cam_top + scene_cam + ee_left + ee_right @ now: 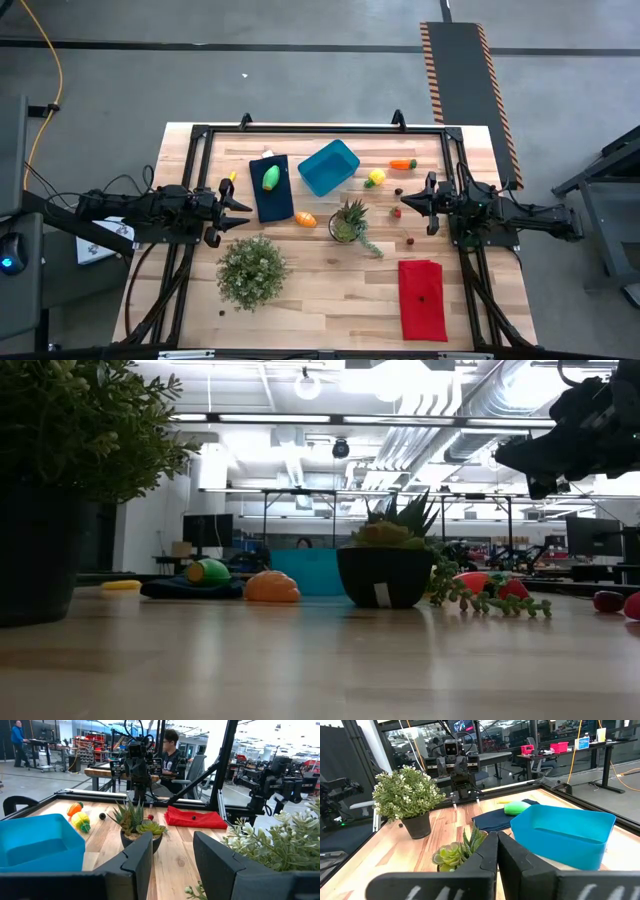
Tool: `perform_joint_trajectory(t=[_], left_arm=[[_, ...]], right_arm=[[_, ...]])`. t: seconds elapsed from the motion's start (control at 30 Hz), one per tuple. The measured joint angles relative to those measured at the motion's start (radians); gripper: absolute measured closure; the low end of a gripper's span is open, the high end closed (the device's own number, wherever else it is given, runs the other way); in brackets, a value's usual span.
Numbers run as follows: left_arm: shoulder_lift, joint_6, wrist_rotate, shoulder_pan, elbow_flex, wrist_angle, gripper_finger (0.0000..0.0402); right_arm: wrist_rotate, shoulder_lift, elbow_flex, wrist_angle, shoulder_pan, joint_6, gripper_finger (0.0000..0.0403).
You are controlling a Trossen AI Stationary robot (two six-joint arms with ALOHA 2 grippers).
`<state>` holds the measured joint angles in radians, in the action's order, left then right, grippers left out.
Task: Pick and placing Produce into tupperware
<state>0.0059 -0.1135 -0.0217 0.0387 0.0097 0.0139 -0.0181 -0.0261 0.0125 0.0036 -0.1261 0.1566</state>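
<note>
- My left tool [243,208] hangs part open and empty; the green oval [271,177] on the dark blue cloth [270,190] lies just ahead.
- My right tool [405,203] is closed and empty.
- Blue tub [328,166] holds nothing.
- Risk: reaching the orange oval [306,218], I could clip the spiky plant [348,222].

A bright blue tub [328,166] is sitting at twelve o'clock, a green oval [271,178] lying on navy cloth [271,190], a plain red cloth [422,298] at five.

The counter [330,290] is pale planked wood with a soft sheen. The tupperware [328,166] looks like smooth, slightly glossy plastic; the dark blue cloth [270,200] beside it is matt.
</note>
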Motion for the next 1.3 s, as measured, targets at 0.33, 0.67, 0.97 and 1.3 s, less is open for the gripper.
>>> perform_joint_trajectory(t=[0.33,0.67,0.97,1.3], left_arm=[[0.000,-0.159,0.000,0.000,0.000,0.000,0.0270],[0.000,-0.570,0.000,0.000,0.000,0.000,0.0270],[0.000,-0.796,0.000,0.000,0.000,0.000,0.0270],[0.000,-0.942,0.000,0.000,0.000,0.000,0.0270]], right_arm=[[0.000,0.000,0.000,0.000,0.000,0.000,0.0402],[0.000,0.000,0.000,0.000,0.000,-0.002,0.0402],[0.000,0.000,0.000,0.000,0.000,0.524,0.0402],[0.000,0.000,0.000,0.000,0.000,0.949,0.0402]])
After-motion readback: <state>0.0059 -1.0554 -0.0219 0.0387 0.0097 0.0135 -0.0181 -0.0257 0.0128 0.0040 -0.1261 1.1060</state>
